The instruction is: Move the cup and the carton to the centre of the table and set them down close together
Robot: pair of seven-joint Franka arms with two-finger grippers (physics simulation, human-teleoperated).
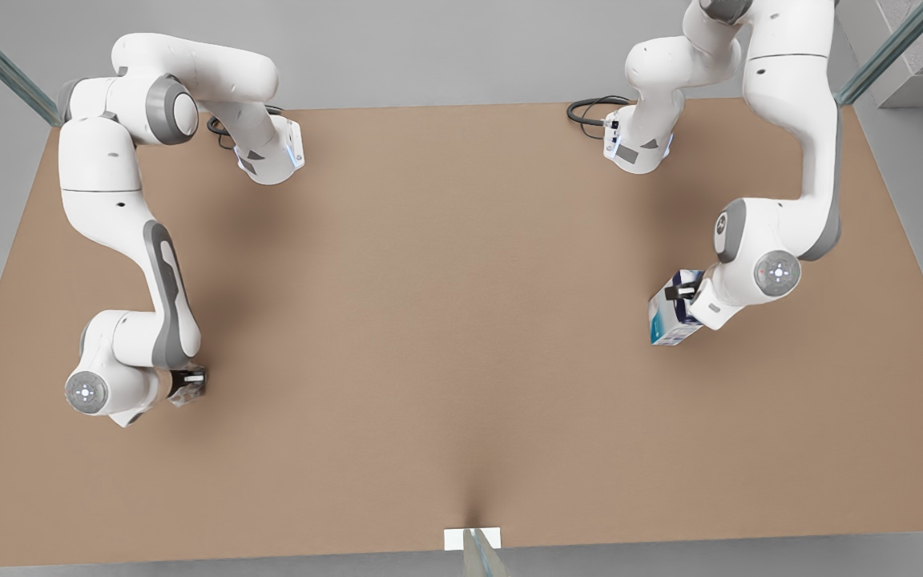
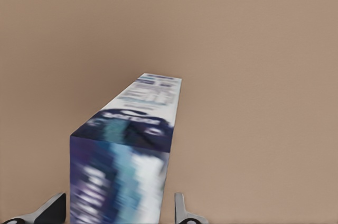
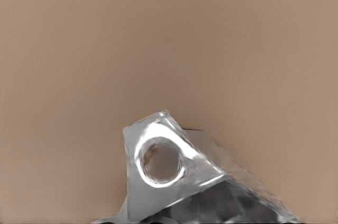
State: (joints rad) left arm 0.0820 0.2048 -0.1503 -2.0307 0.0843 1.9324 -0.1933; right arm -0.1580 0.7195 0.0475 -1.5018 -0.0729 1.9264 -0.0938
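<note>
On the front view's right, your left claw [image 1: 684, 293] has the carton [image 1: 672, 314] between its fingers, near that side edge of the counter [image 1: 461, 320] and well away from the middle. From the left wrist view you see the carton [image 2: 127, 150] running away from the camera, its dark blue and teal face nearest and a white lettered panel farther along, with one finger [image 2: 50, 209] on each side of it. The fingers sit close against the box, so the claw [image 2: 119, 213] is closed about as far as the carton's width allows. Whether the box rests on the counter or hangs just above it, you cannot tell.

Over on the front view's left, your right claw [image 1: 187, 383] is low at the near corner area of the counter, with the cup [image 1: 186, 390] at its tip as a small dark and silver shape. In the right wrist view the cup [image 3: 185, 182] looks shiny and faceted, with a round ringed feature on its side, pressed close under the camera. The fingers themselves are hidden there, so you cannot tell how far that claw is open or whether it truly has hold of the cup.

Cup and carton lie well apart, at opposite sides of the counter, with the bare brown middle between them.
</note>
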